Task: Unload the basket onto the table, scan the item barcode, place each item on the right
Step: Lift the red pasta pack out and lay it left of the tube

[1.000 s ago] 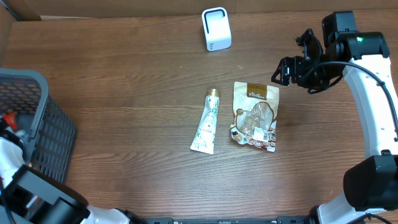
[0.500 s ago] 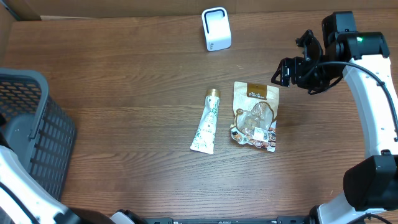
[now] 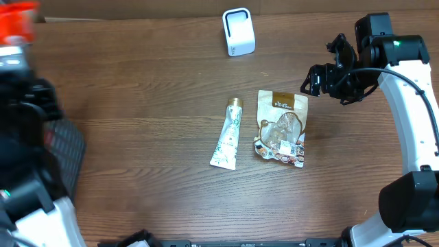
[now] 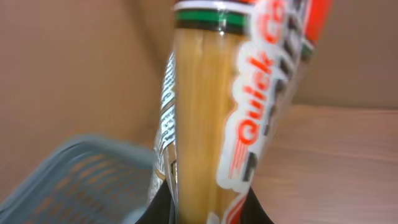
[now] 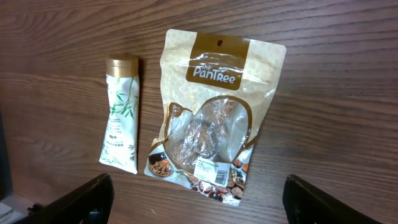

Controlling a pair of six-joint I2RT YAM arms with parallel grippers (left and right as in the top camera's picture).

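My left gripper is shut on a long pack of spaghetti with red "Quick" lettering, which stands up from the jaws and fills the left wrist view. From overhead the left arm is a dark blur at the far left, with the pack's red end at the top corner. The white scanner stands at the table's back middle. My right gripper hangs open above the table's right side, nothing between its fingers.
A cream tube and a brown snack pouch lie side by side mid-table, both below the right wrist camera. The grey basket sits at the left edge, mostly hidden overhead by the left arm. Cardboard walls line the back.
The left arm has swung up from the basket with the spaghetti pack and now covers the basket in the overhead view. The right arm has not moved.
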